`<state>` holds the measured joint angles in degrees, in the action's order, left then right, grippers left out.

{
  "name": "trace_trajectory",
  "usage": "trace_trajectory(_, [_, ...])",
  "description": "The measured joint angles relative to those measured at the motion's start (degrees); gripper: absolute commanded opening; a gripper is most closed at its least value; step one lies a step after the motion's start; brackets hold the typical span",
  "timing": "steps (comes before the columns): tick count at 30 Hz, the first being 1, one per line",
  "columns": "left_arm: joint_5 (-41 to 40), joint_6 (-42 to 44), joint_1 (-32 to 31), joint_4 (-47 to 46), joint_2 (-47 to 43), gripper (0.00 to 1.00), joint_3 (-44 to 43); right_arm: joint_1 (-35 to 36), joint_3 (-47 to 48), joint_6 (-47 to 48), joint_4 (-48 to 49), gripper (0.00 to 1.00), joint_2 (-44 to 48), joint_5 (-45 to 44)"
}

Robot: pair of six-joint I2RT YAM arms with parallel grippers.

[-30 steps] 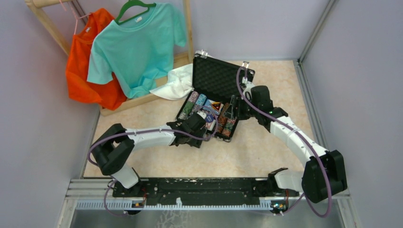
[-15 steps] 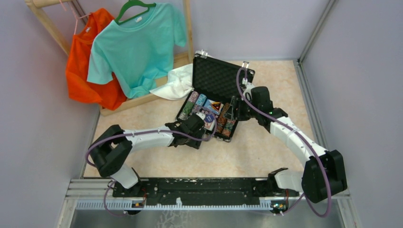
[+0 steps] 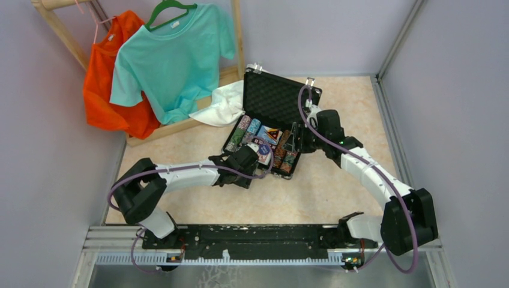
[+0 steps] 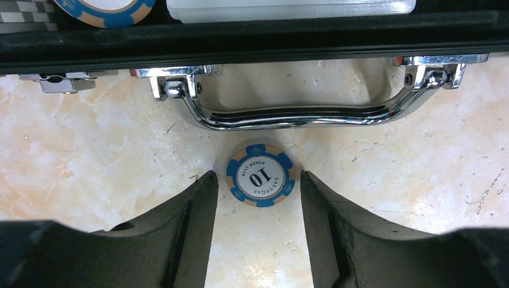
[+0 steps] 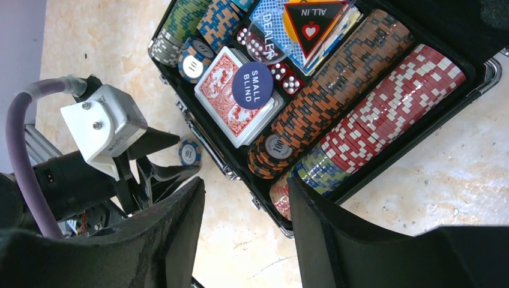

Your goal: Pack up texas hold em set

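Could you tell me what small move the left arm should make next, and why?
Probably close the left arm's jaws on the blue 10 chip, lowering a little first if they are not at table height. The chip lies flat on the table, outside the case by its chrome handle, and the jaws stand open on either side of it.
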<state>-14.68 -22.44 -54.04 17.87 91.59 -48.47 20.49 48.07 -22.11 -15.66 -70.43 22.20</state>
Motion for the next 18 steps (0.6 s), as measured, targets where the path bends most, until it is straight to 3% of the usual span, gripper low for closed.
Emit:
trace_trajectory(9, [-1.0,0.0,-0.2,0.2,-0.2,0.41,0.4,0.0,-0.5,0.0,0.0,0.54,-0.1,0.1])
trace_trajectory(18, [-1.0,-0.2,-0.3,0.3,-0.3,0.38,0.4,0.0,-0.5,0.0,0.0,0.54,-0.1,0.1])
